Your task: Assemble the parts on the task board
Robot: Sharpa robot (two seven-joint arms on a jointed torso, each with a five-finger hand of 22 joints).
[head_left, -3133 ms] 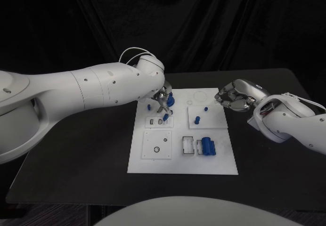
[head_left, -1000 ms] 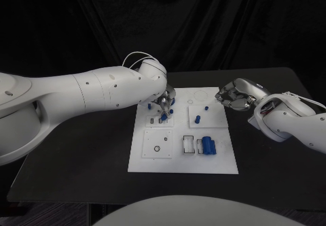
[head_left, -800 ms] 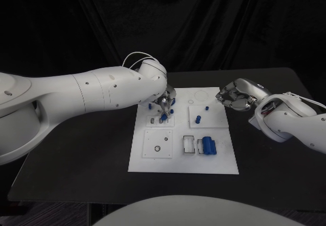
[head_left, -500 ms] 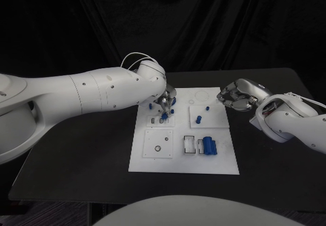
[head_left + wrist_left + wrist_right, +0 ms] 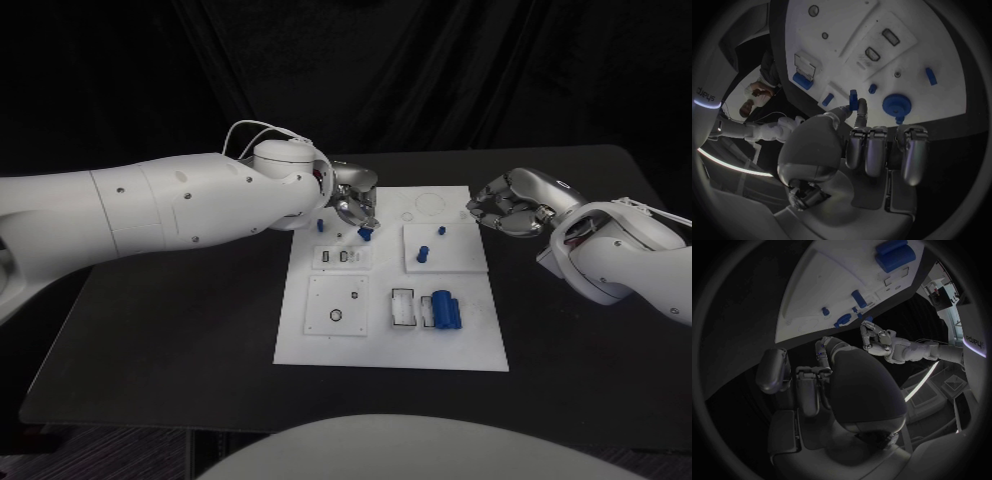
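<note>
Two hands sit at the far end of the task board (image 5: 389,345). The left hand (image 5: 353,203) hovers over the board's far-left corner, pinching a small blue part (image 5: 854,99) between thumb and fingertip. The right hand (image 5: 505,210), fingers curled in on nothing, hangs just off the board's far-right edge. A blue block (image 5: 446,311) lies at the board's near right; bare black table (image 5: 173,340) surrounds the board, widest on the left.

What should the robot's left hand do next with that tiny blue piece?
Probably lower it a little toward the task board. The left hand pinches the small blue part over the board's far end, and it does not look seated in anything yet.
</note>
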